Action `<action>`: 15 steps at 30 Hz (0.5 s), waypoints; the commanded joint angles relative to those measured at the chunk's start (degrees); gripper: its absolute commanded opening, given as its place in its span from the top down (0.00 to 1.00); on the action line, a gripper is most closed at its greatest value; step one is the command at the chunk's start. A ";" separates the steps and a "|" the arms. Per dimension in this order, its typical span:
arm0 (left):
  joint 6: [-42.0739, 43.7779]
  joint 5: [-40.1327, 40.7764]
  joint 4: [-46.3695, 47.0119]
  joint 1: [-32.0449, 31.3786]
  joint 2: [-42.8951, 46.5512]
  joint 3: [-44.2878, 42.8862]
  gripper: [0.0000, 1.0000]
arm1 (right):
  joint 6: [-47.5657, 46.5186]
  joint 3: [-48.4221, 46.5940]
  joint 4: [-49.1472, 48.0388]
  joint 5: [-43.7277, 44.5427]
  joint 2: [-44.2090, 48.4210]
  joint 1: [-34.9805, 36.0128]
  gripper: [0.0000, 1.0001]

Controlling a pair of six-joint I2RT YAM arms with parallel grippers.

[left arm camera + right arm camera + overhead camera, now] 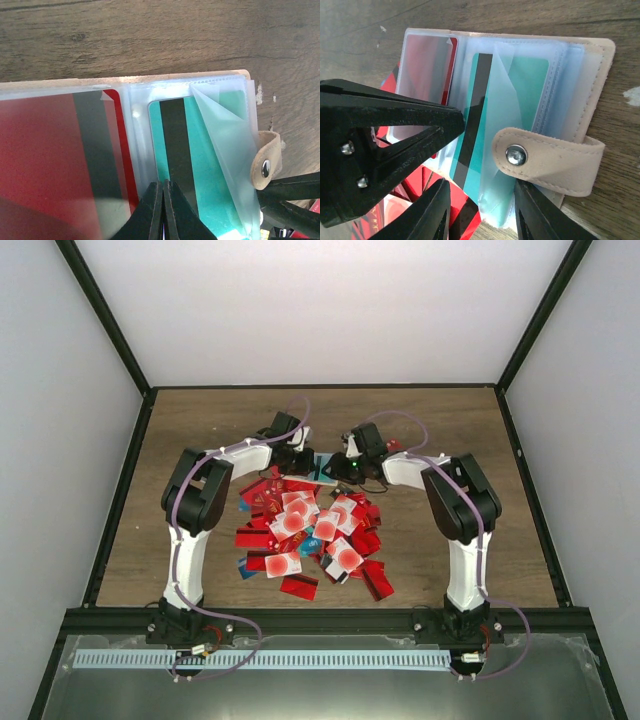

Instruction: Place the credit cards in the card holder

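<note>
The card holder [322, 468] lies open at the far end of the pile, its beige cover [600, 90] and snap strap [545, 162] on the right. One clear sleeve holds a red card [40, 150]. A teal card [210, 165] with a black stripe sits partly in the neighbouring sleeve, whose clear flap is lifted. My left gripper [164, 184] is shut, its tips pressed down on the teal card's stripe. My right gripper [487, 210] is open and straddles the holder's near edge, with the teal card and its sleeve between the fingers. The loose credit cards [310, 530] lie heaped mid-table.
The wooden table [450, 420] is bordered by a black frame [320, 618] at the front and by white walls on three sides. Red cards [465, 220] reach under the holder's near edge. Both arms crowd together over the holder.
</note>
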State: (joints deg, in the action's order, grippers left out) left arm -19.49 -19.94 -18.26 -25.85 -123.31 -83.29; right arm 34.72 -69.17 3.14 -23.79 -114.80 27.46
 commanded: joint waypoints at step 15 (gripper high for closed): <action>-1.66 -2.67 0.43 -0.51 -0.70 1.68 0.96 | 0.47 -1.81 -4.36 -7.63 0.08 -0.52 0.63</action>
State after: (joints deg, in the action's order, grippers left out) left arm -20.45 -20.51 -17.47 -25.74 -123.28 -83.02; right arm 35.81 -68.84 1.19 -28.32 -114.80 26.44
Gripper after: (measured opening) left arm 0.039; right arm 0.371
